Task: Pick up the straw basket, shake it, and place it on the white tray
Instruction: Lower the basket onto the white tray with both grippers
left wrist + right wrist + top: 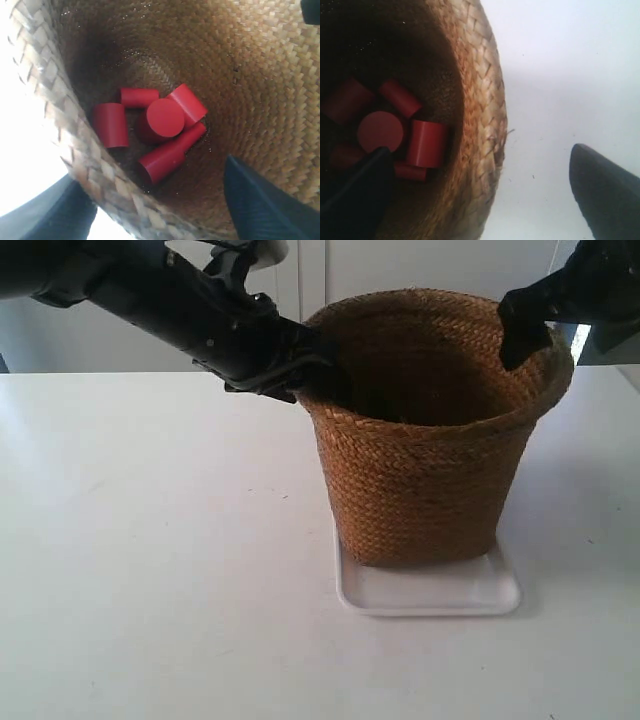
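The straw basket (425,470) stands upright with its base on the white tray (430,592). The arm at the exterior view's left has its gripper (300,365) at the basket's left rim, and the arm at the exterior view's right has its gripper (525,335) at the right rim. In the left wrist view my left gripper (160,210) is open and straddles the braided rim (75,150), one finger inside and one outside. My right gripper (480,200) is open too, astride the rim (485,115) with a wide gap on the outer side.
Several red cylinders (160,120) lie loose on the basket's floor, also visible as red cylinders (380,131) in the right wrist view. The white table (150,570) spreads around the tray. A pale wall (420,265) stands behind.
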You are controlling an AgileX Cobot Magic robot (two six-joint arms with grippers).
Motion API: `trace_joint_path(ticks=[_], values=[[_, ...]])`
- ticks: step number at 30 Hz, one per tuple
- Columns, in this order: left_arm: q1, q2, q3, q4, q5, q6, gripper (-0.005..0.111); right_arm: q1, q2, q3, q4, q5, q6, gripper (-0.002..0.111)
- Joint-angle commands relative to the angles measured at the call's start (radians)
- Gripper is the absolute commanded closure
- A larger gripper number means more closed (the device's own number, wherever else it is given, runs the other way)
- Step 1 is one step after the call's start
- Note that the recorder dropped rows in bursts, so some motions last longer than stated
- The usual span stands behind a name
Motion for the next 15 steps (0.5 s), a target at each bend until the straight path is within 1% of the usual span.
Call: trace_joint_path(ticks=[1, 15], values=[[-0.005, -0.008, -0.020, -0.005, 0.041, 0.000, 0.034, -0.008, -0.021, 0.006, 0.000, -0.008, 0.001, 0.020], [-0.005, -0.008, -0.020, -0.005, 0.054, 0.000, 0.034, -0.008, -0.023, 0.006, 0.000, -0.008, 0.001, 0.020]])
